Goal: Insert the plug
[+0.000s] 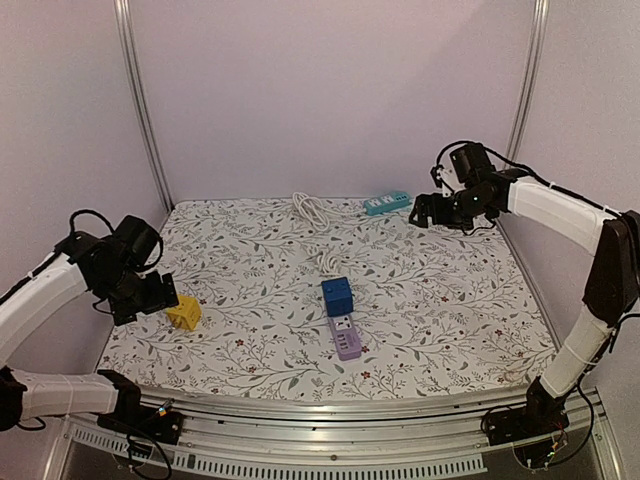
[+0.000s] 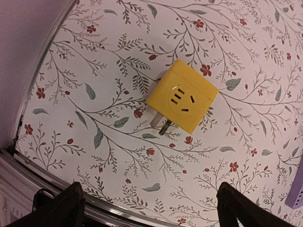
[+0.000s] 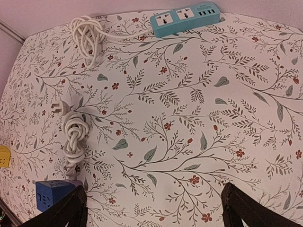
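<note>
A yellow cube adapter point(image 1: 184, 313) with metal prongs lies on the floral cloth at the left; in the left wrist view point(image 2: 182, 96) its socket face points up and its prongs point down-left. My left gripper point(image 1: 160, 296) is open and empty, just left of it. A purple power strip point(image 1: 345, 336) with a blue cube adapter point(image 1: 337, 296) on its far end lies mid-table. A teal power strip point(image 1: 387, 203) lies at the back; it also shows in the right wrist view point(image 3: 185, 18). My right gripper point(image 1: 432, 212) is open and empty, hovering near it.
White knotted cables point(image 3: 74, 133) with a loose plug point(image 3: 57, 108) run from the purple strip toward the back, and a coiled cable point(image 1: 310, 212) leads to the teal strip. Metal frame posts point(image 1: 140, 100) and walls enclose the table. A metal rail point(image 1: 330, 410) borders the near edge.
</note>
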`<state>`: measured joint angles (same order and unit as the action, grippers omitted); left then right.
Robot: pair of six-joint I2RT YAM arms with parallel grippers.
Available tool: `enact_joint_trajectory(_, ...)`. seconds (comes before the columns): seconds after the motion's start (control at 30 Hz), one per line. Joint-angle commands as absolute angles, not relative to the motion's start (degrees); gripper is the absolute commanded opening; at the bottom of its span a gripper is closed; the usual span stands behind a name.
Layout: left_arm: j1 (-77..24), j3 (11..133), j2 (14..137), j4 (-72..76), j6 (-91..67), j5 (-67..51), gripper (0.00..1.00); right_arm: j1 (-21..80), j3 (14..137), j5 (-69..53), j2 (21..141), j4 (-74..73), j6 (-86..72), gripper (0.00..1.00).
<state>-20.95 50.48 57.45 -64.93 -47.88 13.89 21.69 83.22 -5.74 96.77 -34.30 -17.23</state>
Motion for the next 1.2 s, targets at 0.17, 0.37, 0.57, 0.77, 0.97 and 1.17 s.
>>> enact_joint_trajectory(0.17, -20.8, 48.4, 61.4, -57.3, -40.3, 13.4, 0.98, 21.4, 83.0, -3.4, 94.2, -35.7, -16.8, 0.98)
enact_joint_trajectory(0.37, -19.9, 48.7, 65.9, -53.8, -35.8, 12.0, 0.99, 21.4, 85.7, -3.5, 95.5, -37.4, -17.2, 0.98)
enact_joint_trajectory(0.57, -19.6, 51.8, 74.7, -53.6, -30.3, 10.9, 0.99, 21.4, 85.6, -3.5, 94.9, -38.3, -18.5, 0.97)
enact_joint_trajectory(0.77, -18.2, 53.4, 79.1, -52.1, -28.1, 9.7, 0.99, 21.4, 85.5, -2.7, 93.8, -39.3, -20.0, 0.97)
enact_joint_trajectory(0.97, -17.4, 54.5, 83.0, -52.2, -26.8, 8.8, 0.99, 21.4, 85.0, -2.1, 92.9, -40.0, -21.7, 0.97)
enact_joint_trajectory(1.17, -17.0, 54.8, 84.5, -52.7, -26.7, 8.4, 0.99, 21.4, 84.6, -2.0, 92.4, -40.2, -23.5, 0.97)
